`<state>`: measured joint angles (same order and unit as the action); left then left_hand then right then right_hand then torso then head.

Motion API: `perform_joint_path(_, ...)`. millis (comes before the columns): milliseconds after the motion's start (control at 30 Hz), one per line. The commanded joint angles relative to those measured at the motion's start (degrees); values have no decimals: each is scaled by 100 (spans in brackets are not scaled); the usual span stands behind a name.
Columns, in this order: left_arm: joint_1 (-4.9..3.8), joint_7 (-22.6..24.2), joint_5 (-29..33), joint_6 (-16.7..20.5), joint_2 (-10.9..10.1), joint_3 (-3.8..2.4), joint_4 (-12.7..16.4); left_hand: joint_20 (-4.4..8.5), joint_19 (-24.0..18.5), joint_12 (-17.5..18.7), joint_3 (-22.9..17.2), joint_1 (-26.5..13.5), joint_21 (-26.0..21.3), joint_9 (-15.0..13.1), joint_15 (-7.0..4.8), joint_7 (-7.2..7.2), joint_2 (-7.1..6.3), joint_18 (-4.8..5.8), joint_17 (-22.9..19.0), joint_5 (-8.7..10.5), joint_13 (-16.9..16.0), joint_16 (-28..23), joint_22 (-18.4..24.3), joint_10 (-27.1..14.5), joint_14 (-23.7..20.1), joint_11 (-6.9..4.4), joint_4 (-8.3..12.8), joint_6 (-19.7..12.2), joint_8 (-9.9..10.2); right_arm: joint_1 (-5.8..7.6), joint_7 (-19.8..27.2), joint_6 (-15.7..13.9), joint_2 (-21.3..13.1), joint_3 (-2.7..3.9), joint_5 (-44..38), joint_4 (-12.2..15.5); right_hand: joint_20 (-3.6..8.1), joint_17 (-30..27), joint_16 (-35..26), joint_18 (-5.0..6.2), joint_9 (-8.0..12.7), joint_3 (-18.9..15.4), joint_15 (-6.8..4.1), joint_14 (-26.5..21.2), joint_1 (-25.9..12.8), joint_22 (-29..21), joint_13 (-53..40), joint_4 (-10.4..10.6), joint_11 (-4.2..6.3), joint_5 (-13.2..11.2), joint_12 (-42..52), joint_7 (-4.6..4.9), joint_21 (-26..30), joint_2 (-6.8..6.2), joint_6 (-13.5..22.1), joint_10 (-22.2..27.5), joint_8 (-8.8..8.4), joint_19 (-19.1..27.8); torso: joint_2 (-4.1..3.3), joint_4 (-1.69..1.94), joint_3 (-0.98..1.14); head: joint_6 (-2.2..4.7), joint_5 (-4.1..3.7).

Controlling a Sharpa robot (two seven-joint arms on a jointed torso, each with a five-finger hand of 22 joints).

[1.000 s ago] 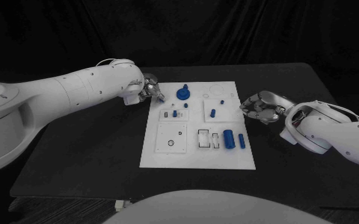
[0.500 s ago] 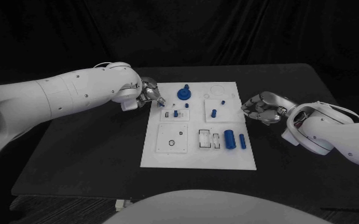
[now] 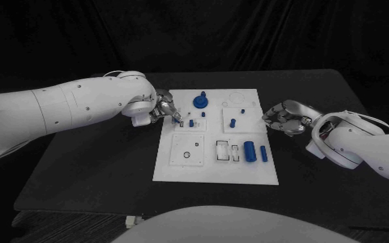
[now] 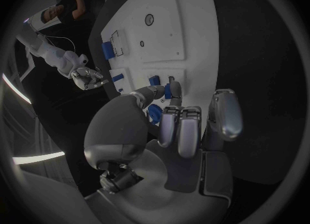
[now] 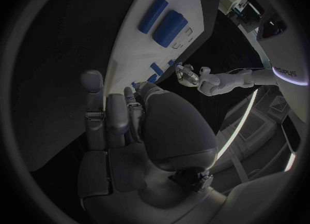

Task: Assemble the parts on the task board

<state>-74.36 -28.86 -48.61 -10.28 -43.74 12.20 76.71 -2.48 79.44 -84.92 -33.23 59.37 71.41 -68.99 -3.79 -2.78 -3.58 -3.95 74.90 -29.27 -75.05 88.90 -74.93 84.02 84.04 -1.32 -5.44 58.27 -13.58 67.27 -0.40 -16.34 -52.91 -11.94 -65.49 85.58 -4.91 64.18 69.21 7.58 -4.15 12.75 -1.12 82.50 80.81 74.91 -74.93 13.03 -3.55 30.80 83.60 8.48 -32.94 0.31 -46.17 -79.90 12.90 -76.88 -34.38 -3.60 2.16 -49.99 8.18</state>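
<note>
The white task board (image 3: 215,167) lies in the middle of the table. Blue parts stand on it: a round knob (image 3: 198,102), short pegs (image 3: 191,123) (image 3: 233,123) and two cylinders (image 3: 249,151) (image 3: 262,153). My left hand (image 3: 165,109) (image 4: 174,125) hangs over the board's back left corner. Its thumb and one finger reach down around a small blue peg (image 4: 167,92), the other fingers curled in. Whether it grips that peg is hidden. My right hand (image 3: 284,118) (image 5: 123,125) hovers just off the board's right edge with curled fingers, holding nothing.
Square inset plates (image 3: 187,150) and rectangular slots (image 3: 220,150) mark the board's front half. Bare black table (image 3: 97,164) surrounds the board on all sides. The right wrist view shows the board (image 5: 149,43), the cylinders (image 5: 171,27) and the left hand (image 5: 187,74).
My left hand has moved nearer along the board's left edge, and its fingertips now reach the small plate with the pegs. The right hand has barely moved.
</note>
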Motion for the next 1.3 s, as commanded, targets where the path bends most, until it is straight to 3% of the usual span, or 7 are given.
perform_joint_path(33, 4, -135, 66, -15, 13, -4, 30, 23, -1, 11, -325, -60, -17, 1, -45, 54, 24, -45, 1331, 34, -1264, -20, -921, 321, 475, -37, 318, 36, 32, -16, -74, 23, -9, 3, -3, 15, -2, -6, -22, 116, 7, 26, 14, -21, 8, 319, -311, 7, 18, 28, -36, -5, 16, -20, -32, 42, -34, 8, 3, 5, 0, -1, -3)
perform_joint_path(333, 85, -20, 66, 74, 90, -3, -43, 23, 0, 2, -283, -130, -26, -5, -45, 56, 38, -46, 1337, 98, -1267, -15, -919, 328, 481, -36, 304, 39, 32, -21, -59, -1, -11, 3, -3, 16, -2, -6, -22, 116, 7, 26, 14, -21, 8, 319, -311, 7, 18, 28, -36, -5, 16, -20, -32, 42, -34, 8, -5, -22, -11, -1, 8)
perform_joint_path(500, 107, 85, 67, 89, 129, -3, -60, 22, 6, -8, -187, -228, -27, -25, -45, 63, 76, -45, 1341, 137, -1270, -12, -920, 334, 484, -38, 250, 59, 14, -22, -57, -13, -13, 3, -3, 18, -2, -2, -18, 117, 6, 44, 13, -21, 6, 320, -309, 2, 20, 27, -37, -6, 23, -20, -35, 44, -36, 10, -5, -9, -17, -1, -1)
perform_joint_path(1300, 204, 226, -316, 157, 246, -2, -238, 24, 9, -4, -101, -262, -30, -54, -48, 73, 113, -45, 1334, 198, -1268, -16, -920, 332, 481, -45, 241, 43, 2, -26, -49, -29, -12, 3, -3, 21, -2, -2, -18, 117, 6, 44, 13, -21, 6, 320, -309, 2, 20, 27, -37, -6, 23, -20, -35, 44, -36, 10, -9, -15, -8, -1, 8)
